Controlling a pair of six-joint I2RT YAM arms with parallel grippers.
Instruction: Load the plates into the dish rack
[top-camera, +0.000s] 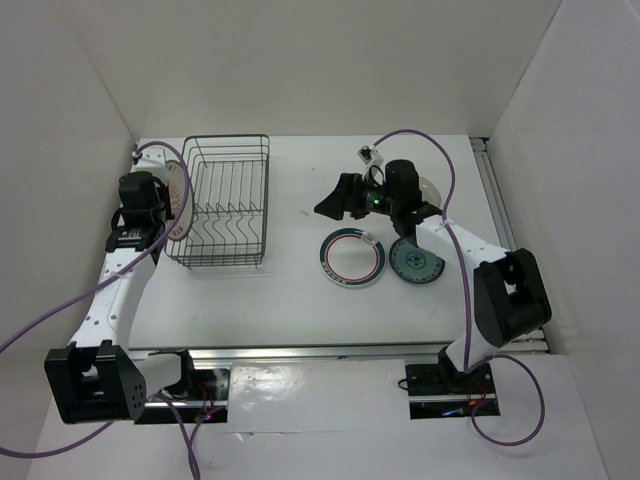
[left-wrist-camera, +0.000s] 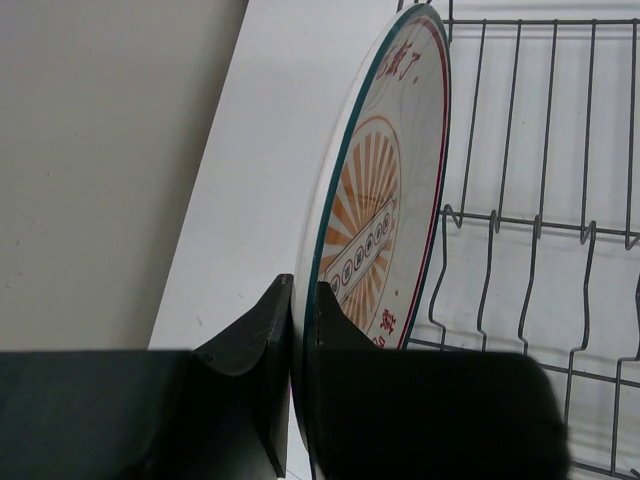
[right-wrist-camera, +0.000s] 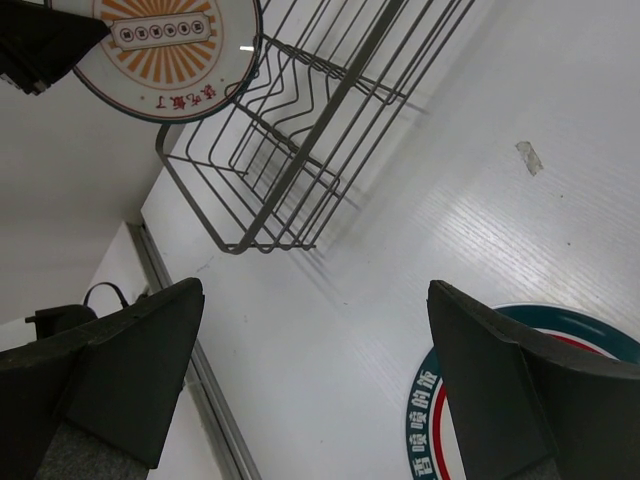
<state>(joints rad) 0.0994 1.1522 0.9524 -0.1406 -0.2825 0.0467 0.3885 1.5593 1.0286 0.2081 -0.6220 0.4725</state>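
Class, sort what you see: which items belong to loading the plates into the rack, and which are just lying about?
Job: dish rack, sunburst plate in the left gripper, ringed plate, teal plate.
Lying about: tape scrap.

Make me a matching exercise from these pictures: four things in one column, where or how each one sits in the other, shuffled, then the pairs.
Things:
1. sunburst plate
2. ringed plate
3. teal plate
4. dish rack

Places or states:
A. flat on the table, partly under the right arm
B. holds no plates
C. on edge, clamped in the left jaws
D. flat on the table, between the dish rack and the teal plate

Pairs: 1-C, 2-D, 3-A, 4-B
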